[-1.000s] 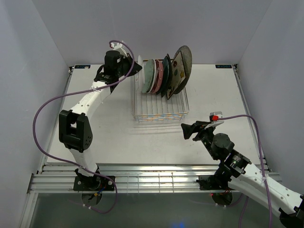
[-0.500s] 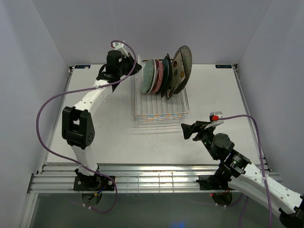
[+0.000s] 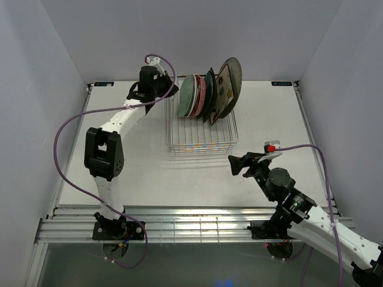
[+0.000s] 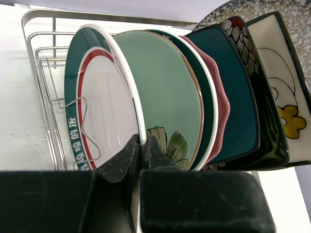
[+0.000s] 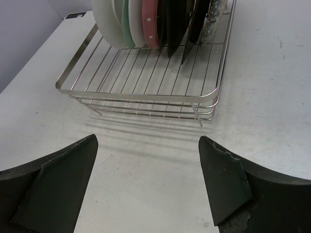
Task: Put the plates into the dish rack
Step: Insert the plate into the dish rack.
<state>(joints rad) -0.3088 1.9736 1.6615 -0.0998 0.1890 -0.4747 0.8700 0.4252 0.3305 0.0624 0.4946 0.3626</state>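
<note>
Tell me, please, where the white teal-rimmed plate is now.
The white teal-rimmed plate stands in the dish rack, leftmost in the left wrist view, beside the mint floral plate.

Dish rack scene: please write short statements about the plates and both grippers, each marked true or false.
1. The plates stand on edge at the far end of the dish rack. True.
2. The right gripper holds a plate. False: it is open and empty, above the table.
3. The white teal-rimmed plate is the one nearest the left gripper. True.
4. The speckled grey plate stands at the left end of the row. False: it is at the right end.
5. The left gripper is wide open. False: its fingers are shut.
</note>
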